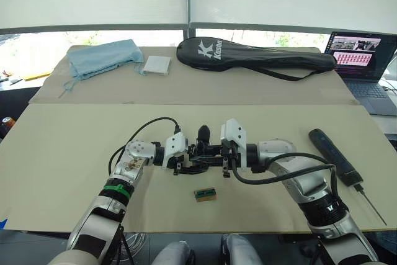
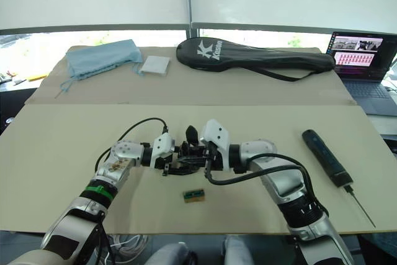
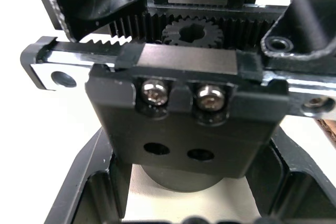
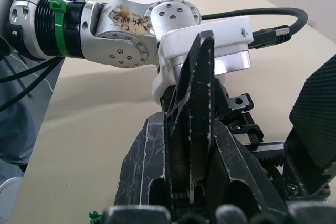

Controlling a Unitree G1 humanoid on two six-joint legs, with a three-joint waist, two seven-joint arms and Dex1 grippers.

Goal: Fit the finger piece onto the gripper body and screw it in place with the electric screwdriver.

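Holding the gripper body between them at frame centre, both arms meet over the table. The left gripper comes in from the left and looks clamped on the body. The right gripper comes in from the right, pinching the finger piece up against the body.

Left wrist view: the body's mounting block has two screws seated above two empty holes, with rack and pinion behind. One pointed finger sticks up from the body.

The screwdriver lies at right of frame, well apart from the grippers, long axis running diagonally, bit toward the lower right corner. The right arm is nearer it, but that arm is occupied with the finger piece.

Small green-brown block sits just below the grippers, untouched.
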